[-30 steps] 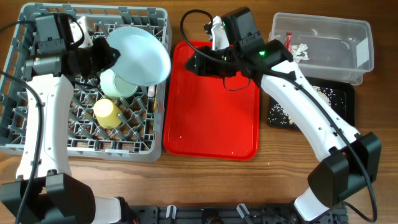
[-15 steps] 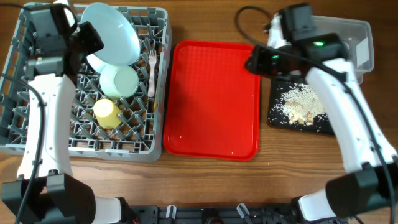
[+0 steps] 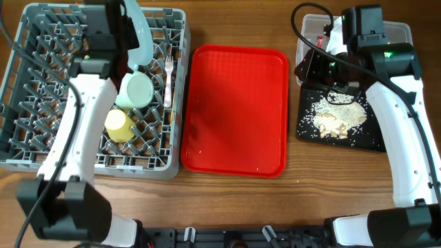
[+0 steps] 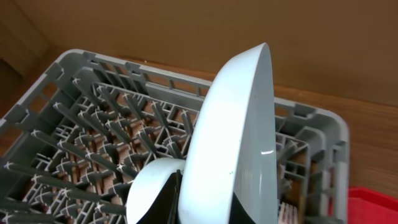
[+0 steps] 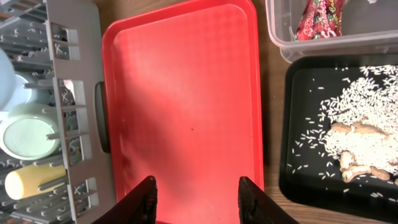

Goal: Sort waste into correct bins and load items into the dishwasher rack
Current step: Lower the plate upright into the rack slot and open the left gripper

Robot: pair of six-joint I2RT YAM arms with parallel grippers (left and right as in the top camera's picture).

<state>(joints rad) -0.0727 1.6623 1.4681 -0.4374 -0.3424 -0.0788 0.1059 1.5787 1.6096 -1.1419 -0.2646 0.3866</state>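
Note:
My left gripper (image 3: 128, 33) is shut on the round pale blue plate (image 3: 143, 38), holding it upright on its edge over the back of the grey dishwasher rack (image 3: 41, 83). In the left wrist view the plate (image 4: 242, 137) fills the middle above my fingers (image 4: 205, 208). The pale green bowl (image 3: 136, 89), yellow cup (image 3: 119, 124) and white fork (image 3: 167, 79) sit in the rack. My right gripper (image 5: 200, 186) is open and empty just right of the red tray. The red wrapper (image 5: 320, 18) lies in the clear tub (image 3: 396, 31). Beige food scraps (image 3: 336, 117) lie on the black tray (image 3: 372, 138).
The red serving tray (image 3: 234, 110) lies bare between the rack and the bins. My right arm (image 3: 358, 48) covers most of the tub's left part, hiding the napkin. Bare wooden table runs along the front edge. No chopstick shows.
My left gripper turned the plate from tilted flat to upright on edge and moved it to the rack's back. My right arm swung right, off the red tray to above the bins.

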